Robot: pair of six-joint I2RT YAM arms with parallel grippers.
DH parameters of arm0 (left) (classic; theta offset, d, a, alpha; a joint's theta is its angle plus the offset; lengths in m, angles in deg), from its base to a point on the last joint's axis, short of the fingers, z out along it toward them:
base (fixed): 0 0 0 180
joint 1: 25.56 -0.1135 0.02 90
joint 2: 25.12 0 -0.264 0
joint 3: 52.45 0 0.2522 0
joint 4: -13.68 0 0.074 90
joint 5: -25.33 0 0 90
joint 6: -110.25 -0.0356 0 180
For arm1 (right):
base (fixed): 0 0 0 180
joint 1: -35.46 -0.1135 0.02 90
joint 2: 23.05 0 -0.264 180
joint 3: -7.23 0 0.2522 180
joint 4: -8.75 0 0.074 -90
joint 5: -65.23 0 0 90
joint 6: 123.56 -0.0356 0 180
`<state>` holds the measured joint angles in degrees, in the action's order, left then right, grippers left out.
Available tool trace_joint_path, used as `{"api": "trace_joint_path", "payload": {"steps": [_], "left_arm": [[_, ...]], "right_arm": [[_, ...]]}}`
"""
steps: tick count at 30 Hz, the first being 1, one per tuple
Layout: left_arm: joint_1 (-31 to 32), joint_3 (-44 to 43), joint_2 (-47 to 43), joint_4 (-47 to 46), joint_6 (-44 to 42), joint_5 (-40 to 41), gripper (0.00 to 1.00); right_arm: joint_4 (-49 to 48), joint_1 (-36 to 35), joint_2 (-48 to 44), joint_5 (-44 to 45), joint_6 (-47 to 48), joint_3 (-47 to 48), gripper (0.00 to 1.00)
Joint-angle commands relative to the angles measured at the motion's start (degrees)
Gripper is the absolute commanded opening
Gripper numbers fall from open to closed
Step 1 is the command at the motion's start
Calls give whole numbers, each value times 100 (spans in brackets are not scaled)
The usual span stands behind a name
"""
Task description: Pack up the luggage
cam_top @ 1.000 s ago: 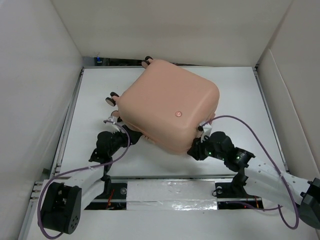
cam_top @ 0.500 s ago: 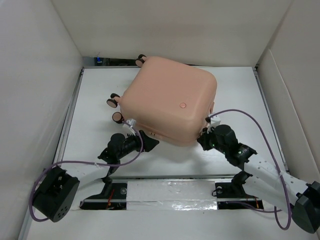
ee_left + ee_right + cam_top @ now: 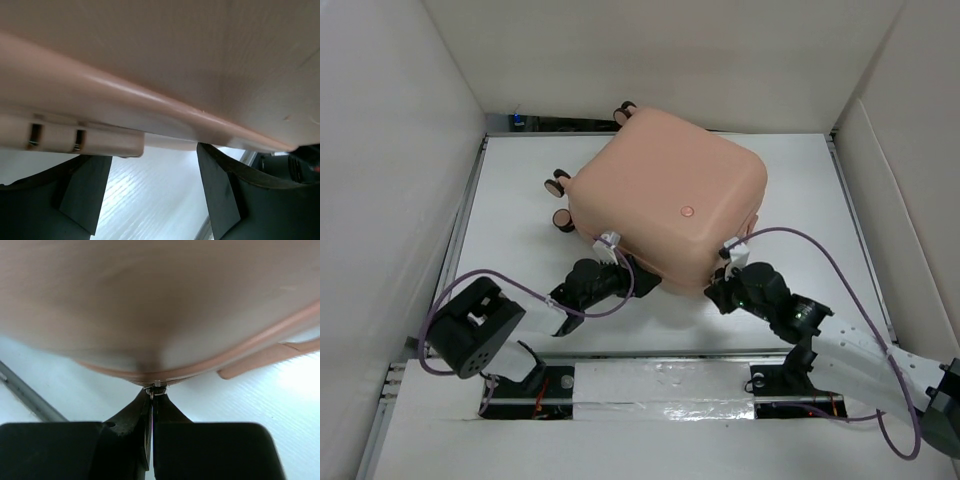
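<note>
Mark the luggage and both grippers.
luggage (image 3: 665,195): top external view, shell's middle.
left gripper (image 3: 150,156): left wrist view, between open fingers.
right gripper (image 3: 152,394): right wrist view, fingertips pinched at luggage's seam.

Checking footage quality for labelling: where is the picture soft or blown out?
Top external: sharp, evenly lit peach-pink hard-shell suitcase, soft shadow at its near edge. Left wrist: suitcase close and blurred. Right wrist: suitcase blurred, white table overexposed at right.

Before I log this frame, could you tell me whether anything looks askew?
The suitcase lies closed but skewed, its corners diagonal to the table edges and its wheels pointing far-left. No spill or damage shows.
</note>
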<state>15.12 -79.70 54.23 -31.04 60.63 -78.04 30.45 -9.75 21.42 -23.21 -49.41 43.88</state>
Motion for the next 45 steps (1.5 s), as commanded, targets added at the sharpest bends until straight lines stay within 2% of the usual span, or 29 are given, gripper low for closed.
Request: {"api": "trace_joint_path", "payload": {"steps": [1,8,11,12,15,17,20,21,23,25,26,28,30,31,34,36,37,39,42,43,45], "left_arm": [[368,-566,361,-1260,321,622,65],[861,-1172,1178,-1746,778,2012,65],[1002,-1515,1600,-1895,883,1917,65],[1003,-1585,1688,-1913,901,1891,66],[1073,-1840,1917,-1860,823,1803,65],[1073,-1946,1909,-1720,735,1732,65],[1073,-1981,1760,-1404,489,1723,66],[1073,-1947,1707,-1360,436,1732,67],[828,-1710,1365,-1053,339,1793,71],[565,-1246,735,-702,287,1898,74],[250,-1113,513,-491,260,1925,79],[-120,-928,-187,384,251,1934,84],[-700,-909,-829,941,251,1917,88],[-876,-1005,-1025,1474,268,1995,89],[-1580,-1486,-1404,2162,304,2040,91],[-2096,-1953,-1300,2524,295,1979,94],[-2274,-2442,-1021,2830,321,1900,94],[-2617,-2876,-660,2956,409,1715,95],[-3013,-3737,236,2992,655,1548,96],[-3084,-4383,787,3252,647,1382,96],[-3137,-5098,1561,3727,524,1172,97]], "right_arm": [[-13,-690,-236,-491,-102,373,0],[-520,-1779,0,-675,-409,488,0],[-837,-2140,395,-246,-602,558,0],[-995,-2141,622,295,-655,654,0],[-2146,-2203,957,1045,-1120,567,0],[-2855,-2203,1309,1161,-1112,654,0],[-3743,-2203,1896,1872,-886,804,0],[-3765,-2203,2003,2274,-919,848,0],[-4106,-2203,2118,2506,-867,753,0],[-3942,-2203,1865,2577,-989,586,0],[-3984,-2203,1707,2586,-989,315,0],[-3714,-2203,1241,2551,-1077,154,0],[-3371,-2203,847,2385,-1095,-4,0],[-3257,-2203,749,2332,-1112,-48,0],[-3010,-2203,537,2111,-1139,-154,0],[-2948,-2203,502,2050,-1139,-171,0],[-2930,-2203,501,2006,-1121,-171,0],[-2921,-2203,528,1971,-1060,-145,0],[-2913,-2203,668,1883,-990,-66,0],[-2904,-2203,712,1848,-981,-40,0],[-2921,-2150,844,1769,-954,-4,0]]}}
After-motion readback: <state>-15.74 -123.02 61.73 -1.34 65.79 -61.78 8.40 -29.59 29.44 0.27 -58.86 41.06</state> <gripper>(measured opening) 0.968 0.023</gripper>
